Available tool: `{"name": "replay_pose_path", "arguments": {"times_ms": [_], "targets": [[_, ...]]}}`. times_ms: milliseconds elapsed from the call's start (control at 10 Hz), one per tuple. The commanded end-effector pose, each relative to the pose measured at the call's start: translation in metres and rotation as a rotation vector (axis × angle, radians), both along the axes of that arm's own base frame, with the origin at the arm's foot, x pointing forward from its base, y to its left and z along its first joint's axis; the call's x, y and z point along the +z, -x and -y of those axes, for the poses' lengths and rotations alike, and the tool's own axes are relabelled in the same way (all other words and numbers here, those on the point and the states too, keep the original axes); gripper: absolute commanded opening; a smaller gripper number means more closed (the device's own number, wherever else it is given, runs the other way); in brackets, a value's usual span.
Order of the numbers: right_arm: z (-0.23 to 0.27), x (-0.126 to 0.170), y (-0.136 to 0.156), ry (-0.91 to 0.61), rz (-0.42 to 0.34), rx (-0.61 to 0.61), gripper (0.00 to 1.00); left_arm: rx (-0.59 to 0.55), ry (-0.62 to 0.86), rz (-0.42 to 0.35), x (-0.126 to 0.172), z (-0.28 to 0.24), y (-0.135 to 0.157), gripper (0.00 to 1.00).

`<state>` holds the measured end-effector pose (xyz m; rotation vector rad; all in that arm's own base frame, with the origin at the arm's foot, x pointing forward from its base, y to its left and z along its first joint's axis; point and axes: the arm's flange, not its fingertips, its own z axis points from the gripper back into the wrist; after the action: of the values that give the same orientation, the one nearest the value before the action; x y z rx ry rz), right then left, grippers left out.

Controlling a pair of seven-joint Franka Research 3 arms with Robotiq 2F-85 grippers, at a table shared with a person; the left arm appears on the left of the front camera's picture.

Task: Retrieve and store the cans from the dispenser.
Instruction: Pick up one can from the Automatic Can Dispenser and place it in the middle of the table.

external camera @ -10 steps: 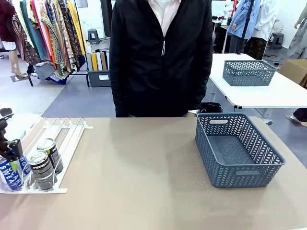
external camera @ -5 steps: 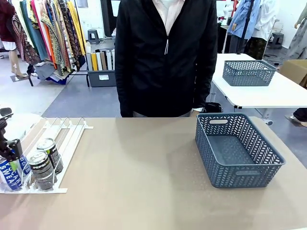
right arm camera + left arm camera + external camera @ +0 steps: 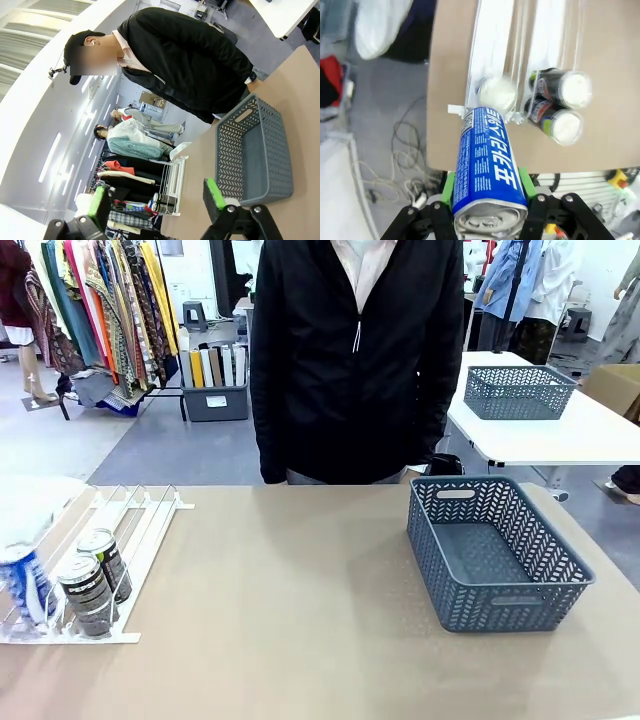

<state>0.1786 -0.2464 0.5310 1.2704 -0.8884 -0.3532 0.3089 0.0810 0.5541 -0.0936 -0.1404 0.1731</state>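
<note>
Gleaming silver-topped blue can [image 3: 489,165], white lettering, tight in left pincer [image 3: 488,185].

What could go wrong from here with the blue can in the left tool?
1. The left tool pinches the blue can near one end, with most of its length sticking out beyond the grip. It may pivot or slip on a quick swing.
2. The dark cans sit close by in the dispenser. A low exit could clip them.
3. The basket, the likely drop spot, is at the table's far right, so the carry is long.
</note>
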Motion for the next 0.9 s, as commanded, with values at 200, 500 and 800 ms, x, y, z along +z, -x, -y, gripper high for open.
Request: {"name": "replay_pose_path", "arguments": {"times_ms": [200,500,800], "targets": [[0.002,0.005,-0.003,0.001,0.039,-0.005,1.00,-0.083,0.042,0.309,0.089,-0.017,0.043,0.00],[0.002,0.005,-0.003,0.001,0.039,-0.005,1.00,-0.060,0.019,0.308,0.103,-0.019,0.056,0.00],[0.002,0.005,-0.003,0.001,0.039,-0.005,1.00,-0.060,0.019,0.308,0.103,-0.019,0.056,0.00]]}}
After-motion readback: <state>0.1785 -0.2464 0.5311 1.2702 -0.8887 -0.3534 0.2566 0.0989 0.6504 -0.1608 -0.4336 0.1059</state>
